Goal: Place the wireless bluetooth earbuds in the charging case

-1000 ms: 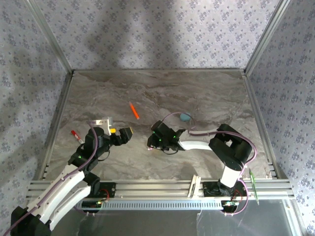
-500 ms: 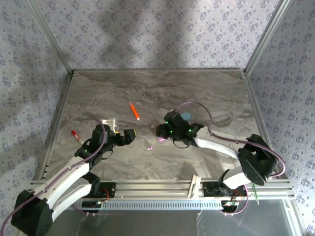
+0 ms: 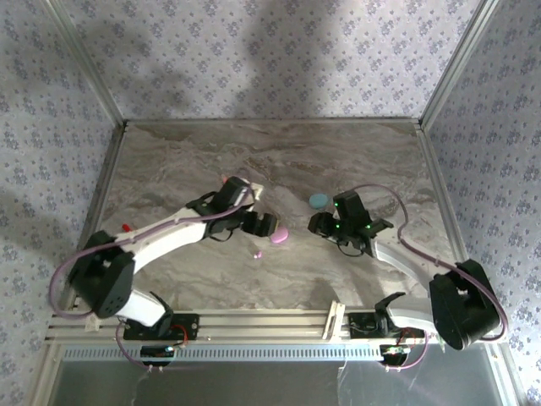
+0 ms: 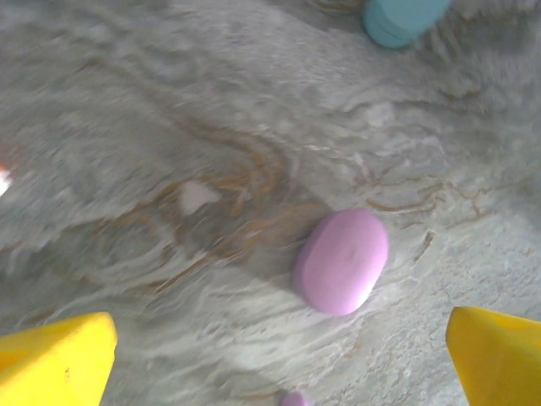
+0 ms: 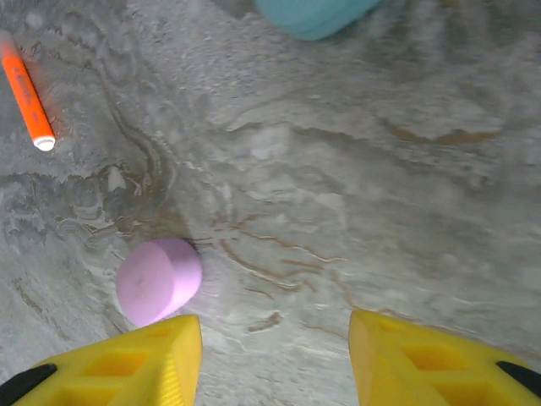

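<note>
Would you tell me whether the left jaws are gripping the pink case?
No, the pink case lies free on the table, well apart from both yellow fingers of the wide-open left jaws.

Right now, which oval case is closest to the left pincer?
The pink case, just ahead of the left pincer; the blue case lies farther away.

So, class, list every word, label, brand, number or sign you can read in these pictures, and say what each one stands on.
No text can be read in these pictures.
Orange marker: possibly faint print along the barrel, too blurred to read.
Pink case: plain lid, no print visible.
Cyan case: no print visible on the part in view.
Wallpaper: a floral pattern, no words.
</note>
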Controlling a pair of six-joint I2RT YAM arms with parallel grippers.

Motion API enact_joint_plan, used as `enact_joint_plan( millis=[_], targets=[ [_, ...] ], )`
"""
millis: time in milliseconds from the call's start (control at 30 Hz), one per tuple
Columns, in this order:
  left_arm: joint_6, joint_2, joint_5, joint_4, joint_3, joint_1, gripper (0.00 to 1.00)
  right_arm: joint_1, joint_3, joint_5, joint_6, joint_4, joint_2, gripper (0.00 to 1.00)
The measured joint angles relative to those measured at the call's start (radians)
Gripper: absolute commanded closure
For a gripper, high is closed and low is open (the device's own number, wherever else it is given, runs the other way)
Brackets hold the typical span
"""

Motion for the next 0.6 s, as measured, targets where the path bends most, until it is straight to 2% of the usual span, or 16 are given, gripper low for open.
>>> enact_joint_plan(
  millis=[100,267,433,600],
  targets=[
    [0.106,0.116,-0.027,-0.111,0.139,-0.044,0.06,-0.069,-0.045,-0.049,-0.022,0.000,-0.044,0.48],
    [0.246,0.302,-0.027,-0.288,0.335,-0.060,0.12,-0.179,-0.095,-0.133,-0.059,-0.003,-0.106,0.47],
    [0.323,0.447,-0.023,-0.409,0.471,-0.075,0.19,-0.257,-0.132,-0.200,-0.093,-0.007,-0.156,0.46],
    [0.356,0.513,-0.019,-0.486,0.542,-0.079,0.25,-0.326,-0.159,-0.257,-0.119,-0.023,-0.185,0.46]
  ],
)
